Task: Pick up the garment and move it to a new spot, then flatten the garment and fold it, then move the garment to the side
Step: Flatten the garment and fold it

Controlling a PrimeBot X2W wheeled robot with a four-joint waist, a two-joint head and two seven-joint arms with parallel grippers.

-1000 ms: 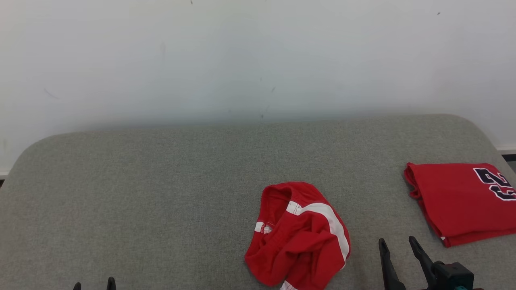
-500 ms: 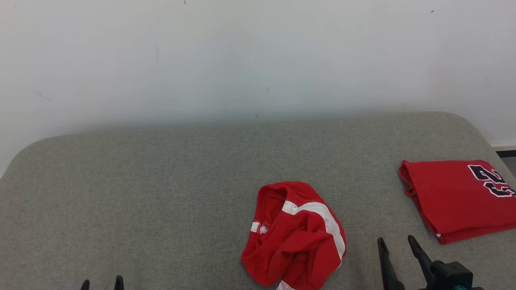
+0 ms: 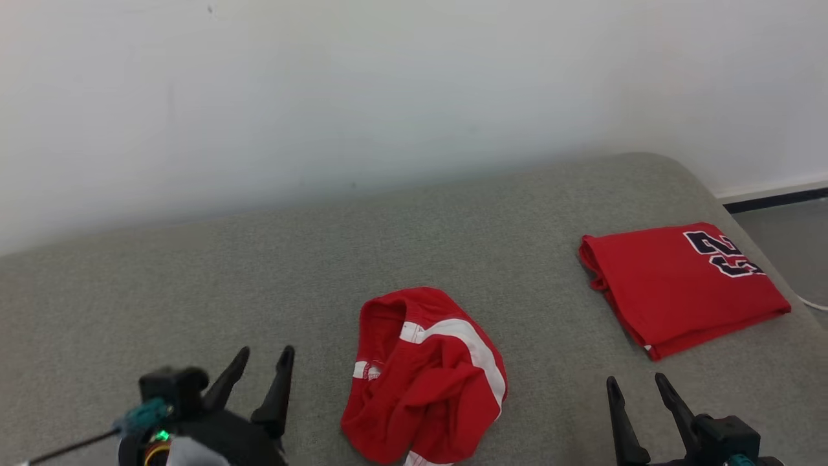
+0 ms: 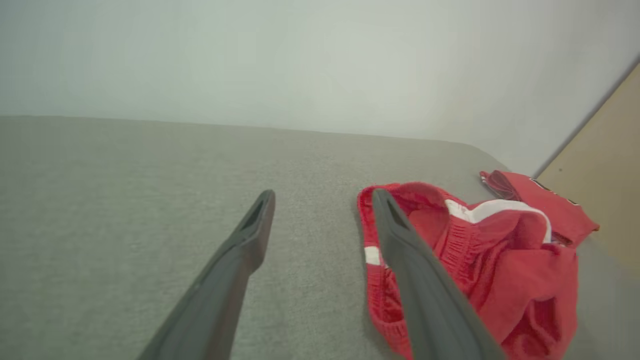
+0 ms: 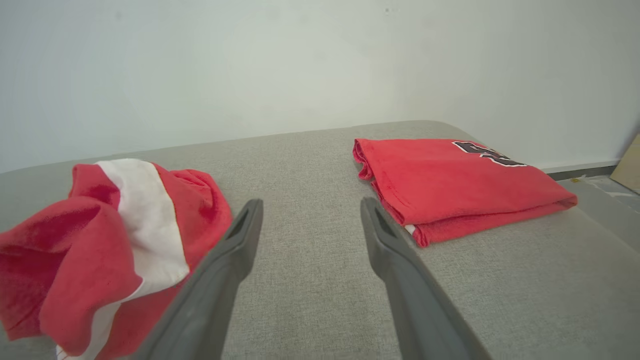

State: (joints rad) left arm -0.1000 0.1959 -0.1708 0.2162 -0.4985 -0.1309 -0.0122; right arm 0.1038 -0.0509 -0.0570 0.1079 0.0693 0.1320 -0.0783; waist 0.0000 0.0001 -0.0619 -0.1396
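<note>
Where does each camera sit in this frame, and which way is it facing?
Head view: on the head, looking forward and down at the grey padded surface and white wall; left gripper lower left, right gripper lower right, both open.
Left wrist view: low over the surface, facing the wall; crumpled red shorts beside one of its own fingers.
Right wrist view: low, facing the wall, own fingers pointing between the shorts and the folded red jersey.
Shared: all three show both garments.

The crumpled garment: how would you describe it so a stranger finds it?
On the grey padded surface, look near its front edge. The crumpled garment lies in a heap, red with a white stripe; its red neighbour to the right is folded flat with dark numerals.
</note>
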